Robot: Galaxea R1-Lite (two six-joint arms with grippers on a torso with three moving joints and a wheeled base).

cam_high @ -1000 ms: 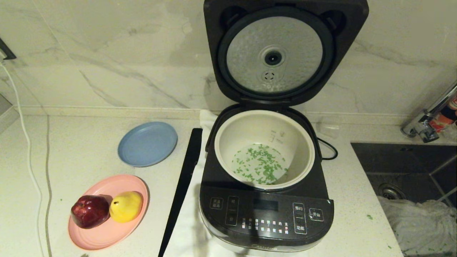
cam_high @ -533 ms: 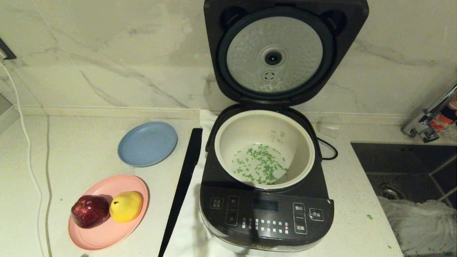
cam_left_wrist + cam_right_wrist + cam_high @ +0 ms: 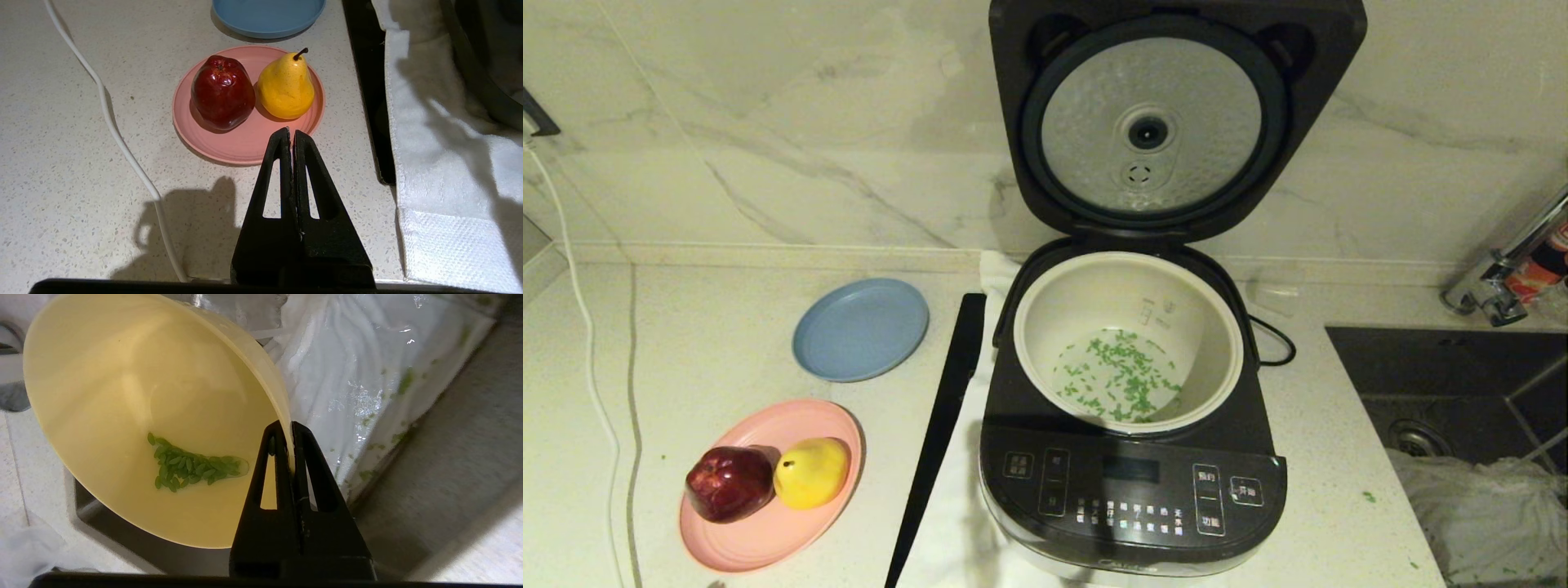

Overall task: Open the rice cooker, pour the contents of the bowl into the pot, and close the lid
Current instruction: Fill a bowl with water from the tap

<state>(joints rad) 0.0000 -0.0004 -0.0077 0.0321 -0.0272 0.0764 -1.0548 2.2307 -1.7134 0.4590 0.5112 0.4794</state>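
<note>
Right now, this is how things stand:
Right gripper point(image 3: 291, 428): pinched tight on the rim of the yellow bowl point(image 3: 122, 396), which it holds tilted over a sink point(image 3: 122, 539) lined with crumpled clear plastic point(image 3: 367, 375).
Bowl: a small clump of green bits point(image 3: 192, 467) sits low inside, close to the gripped edge.
Left gripper point(image 3: 291, 136): fingers pressed together, holding nothing, hanging above the counter point(image 3: 61, 143) just short of the pink plate point(image 3: 245, 143).
Rice cooker point(image 3: 1131, 482): lid point(image 3: 1176, 114) standing upright, silver underside facing out.
Pot point(image 3: 1127, 343): seated in the cooker, green bits scattered across its bottom.
Pink plate: a red apple point(image 3: 222, 93) and a yellow pear point(image 3: 286, 86), side by side.
Blue plate point(image 3: 860, 328): beyond the pink one.
</note>
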